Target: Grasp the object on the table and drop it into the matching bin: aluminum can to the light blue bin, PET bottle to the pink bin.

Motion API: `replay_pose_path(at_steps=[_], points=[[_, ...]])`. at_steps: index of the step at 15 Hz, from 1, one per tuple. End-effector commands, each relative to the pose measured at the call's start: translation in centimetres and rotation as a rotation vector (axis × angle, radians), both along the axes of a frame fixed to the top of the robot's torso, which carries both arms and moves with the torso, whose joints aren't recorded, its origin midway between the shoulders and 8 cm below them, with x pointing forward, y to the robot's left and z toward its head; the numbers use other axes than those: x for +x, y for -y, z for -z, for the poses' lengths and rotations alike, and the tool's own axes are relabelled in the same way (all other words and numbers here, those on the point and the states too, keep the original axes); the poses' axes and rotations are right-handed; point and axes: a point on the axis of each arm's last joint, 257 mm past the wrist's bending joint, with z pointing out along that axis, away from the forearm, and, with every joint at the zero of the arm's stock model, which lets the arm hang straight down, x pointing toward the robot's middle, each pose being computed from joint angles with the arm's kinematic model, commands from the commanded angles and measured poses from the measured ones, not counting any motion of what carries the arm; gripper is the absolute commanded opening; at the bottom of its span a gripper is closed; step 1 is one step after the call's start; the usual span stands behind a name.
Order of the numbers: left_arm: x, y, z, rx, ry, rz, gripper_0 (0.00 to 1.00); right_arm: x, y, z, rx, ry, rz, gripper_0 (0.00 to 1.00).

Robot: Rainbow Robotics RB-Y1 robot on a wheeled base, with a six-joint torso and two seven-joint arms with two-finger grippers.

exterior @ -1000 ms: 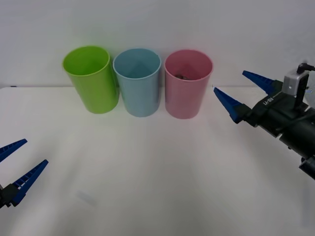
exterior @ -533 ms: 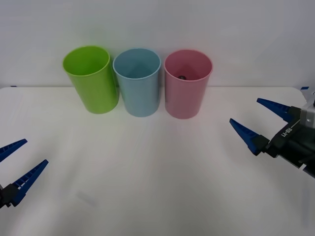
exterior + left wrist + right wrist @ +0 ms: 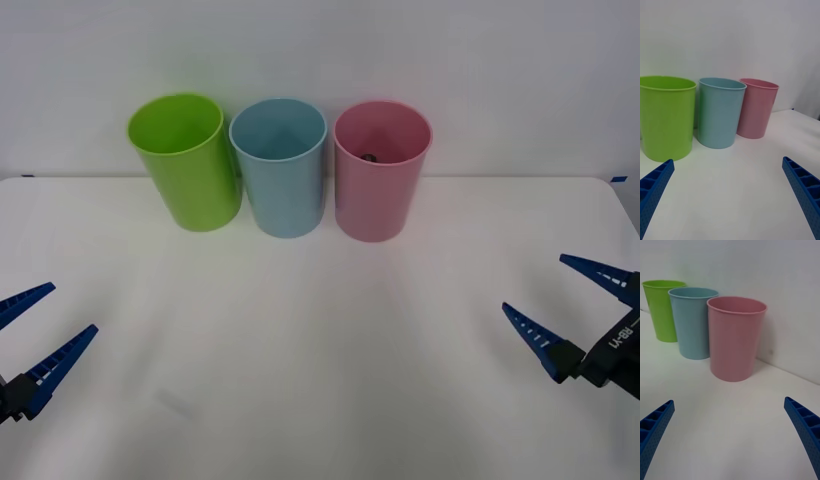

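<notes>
The pink bin (image 3: 375, 200) stands rightmost in a row of three at the table's (image 3: 320, 340) far side, with the light blue bin (image 3: 285, 185) beside it. A small dark bit of the PET bottle (image 3: 371, 157) shows inside the pink bin; its wall hides the rest. My right gripper (image 3: 533, 283) is open and empty, high over the table's right side, well short of the bins. Its wrist view has the pink bin (image 3: 735, 348) ahead between the fingers (image 3: 655, 427). My left gripper (image 3: 73, 308) hangs open at the near left.
A lime green bin (image 3: 190, 175) stands left of the light blue one, all three close together against the white back wall. The table's right edge (image 3: 622, 205) runs just past my right gripper. White tabletop lies between the grippers and the bins.
My right gripper has drawn back from beside the pink bin toward the near right, dropping lower, still open. The left arm has not moved.
</notes>
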Motion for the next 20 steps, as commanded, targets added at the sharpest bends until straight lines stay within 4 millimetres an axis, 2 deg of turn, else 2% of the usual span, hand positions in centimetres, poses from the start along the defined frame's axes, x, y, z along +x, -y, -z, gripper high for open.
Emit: replay_pose_path(at_steps=[1, 12, 18, 20], points=[[0.0, 0.0, 0.0, 0.000, 0.000, 0.000, 1.00, -1.6, 1.0, 1.5, -0.027, -0.020, -0.016, 1.00], [0.0, 0.0, 0.0, 0.000, 0.000, 0.000, 1.00, -6.2, 3.8, 5.8, 0.032, -0.100, -0.205, 1.00], [0.0, 0.0, 0.0, 0.000, 0.000, 0.000, 1.00, -8.1, 4.2, 7.8, 0.071, -0.130, -0.245, 1.00], [0.0, 0.0, 0.0, 0.000, 0.000, 0.000, 1.00, -8.1, 4.2, 7.8, 0.071, -0.130, -0.245, 1.00]])
